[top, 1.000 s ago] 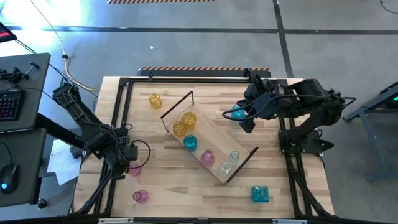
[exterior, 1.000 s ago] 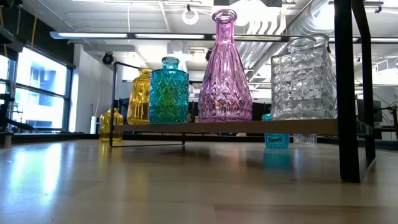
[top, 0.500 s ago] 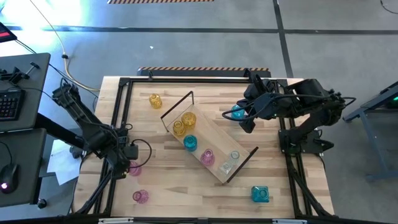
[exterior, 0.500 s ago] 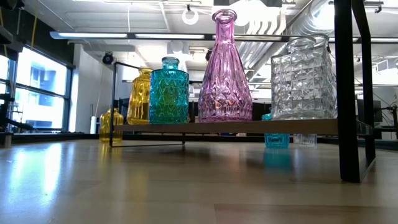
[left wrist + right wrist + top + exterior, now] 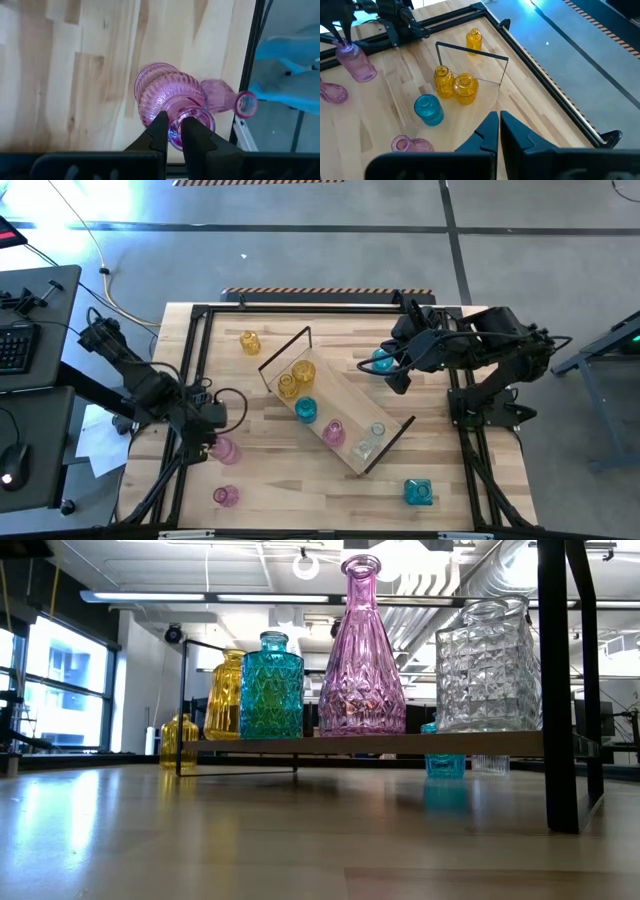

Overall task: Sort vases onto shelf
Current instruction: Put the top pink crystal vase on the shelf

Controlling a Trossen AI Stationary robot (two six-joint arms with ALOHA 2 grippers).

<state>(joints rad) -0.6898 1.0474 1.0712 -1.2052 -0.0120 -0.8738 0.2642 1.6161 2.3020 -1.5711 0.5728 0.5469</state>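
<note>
We read no lettering anywhere; nearest the table's front edge, the left gripper (image 5: 212,442) pinches the rim of a ribbed pink glass vase (image 5: 170,97) hanging tilted beneath it, off the table. Farther in, the long light-wood shelf (image 5: 352,457) with black end loops lies diagonally, carrying amber, teal, pink and clear vases. Beyond, the right gripper (image 5: 398,382) hangs closed, holding nothing.

We saw pale blond planks with brown grain on the table (image 5: 260,430), framed in black, and the shelf (image 5: 400,743) was light wood with thin black loops. On the shelf stood an amber vase (image 5: 226,695), a teal diamond-cut vase (image 5: 271,686), a pink faceted vase (image 5: 361,650) and a clear diamond-cut vase (image 5: 488,666). A pink ribbed vase (image 5: 170,97) sat between black jaws.
</note>
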